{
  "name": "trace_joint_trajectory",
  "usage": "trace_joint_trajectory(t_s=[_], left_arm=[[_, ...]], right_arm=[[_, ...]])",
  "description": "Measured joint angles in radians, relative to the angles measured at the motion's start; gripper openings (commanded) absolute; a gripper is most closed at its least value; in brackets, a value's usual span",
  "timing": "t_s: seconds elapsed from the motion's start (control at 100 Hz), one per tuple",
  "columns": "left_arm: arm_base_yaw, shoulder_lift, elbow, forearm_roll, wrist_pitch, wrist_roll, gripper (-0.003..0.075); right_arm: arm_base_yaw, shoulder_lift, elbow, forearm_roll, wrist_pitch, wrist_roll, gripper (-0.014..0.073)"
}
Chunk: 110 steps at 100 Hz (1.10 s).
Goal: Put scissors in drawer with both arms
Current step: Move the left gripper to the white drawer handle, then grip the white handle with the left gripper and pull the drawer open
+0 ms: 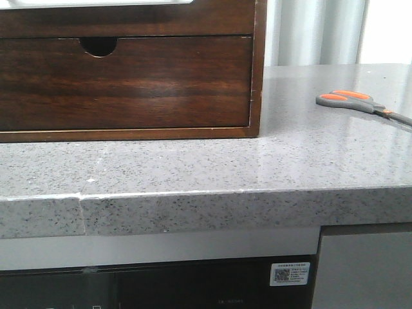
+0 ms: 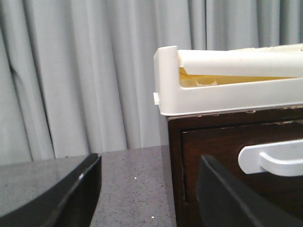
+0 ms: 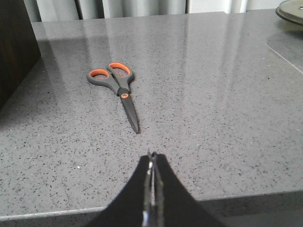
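Scissors point(image 3: 115, 85) with grey, orange-lined handles and slim metal blades lie flat on the speckled grey stone bench point(image 1: 193, 167), well apart from the dark wood drawer point(image 1: 125, 80). Left fingers point(image 2: 75, 194) stand wide; right fingers point(image 3: 152, 177) are pressed together, empty. Flat blades could slide away under a pinch.

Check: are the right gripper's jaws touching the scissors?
Apart. The right wrist view shows bare countertop between the right gripper and the scissors.

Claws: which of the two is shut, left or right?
The right claw: it is pressed closed, tip toward the scissors on the counter. The left claw is spread wide beside the wooden cabinet.
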Motion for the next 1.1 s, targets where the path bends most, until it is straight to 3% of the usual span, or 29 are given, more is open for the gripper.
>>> trace_joint_trajectory(t_s=[0.18,0.46,0.7,0.93,1.101], left_arm=[[0.0,0.14,-0.008,0.361,-0.161,-0.007,0.0388],[0.0,0.355,-0.11,0.734,-0.293,0.012,0.0388],[-0.043,0.483,-0.203,0.809,-0.286,0.115,0.0388],[-0.176,0.576,-0.3,0.8,-0.149,0.195,0.0387],[-0.21,0.617,-0.331,0.772,-0.096,0.237,0.0387]], right_arm=[[0.0,0.0,0.0,0.0,0.0,0.0,-0.0066],[0.0,0.0,0.0,0.0,0.0,0.0,-0.0066],[0.0,0.0,0.0,0.0,0.0,0.0,-0.0066],[0.0,0.0,0.0,0.0,0.0,0.0,-0.0066],[0.0,0.0,0.0,0.0,0.0,0.0,-0.0066]])
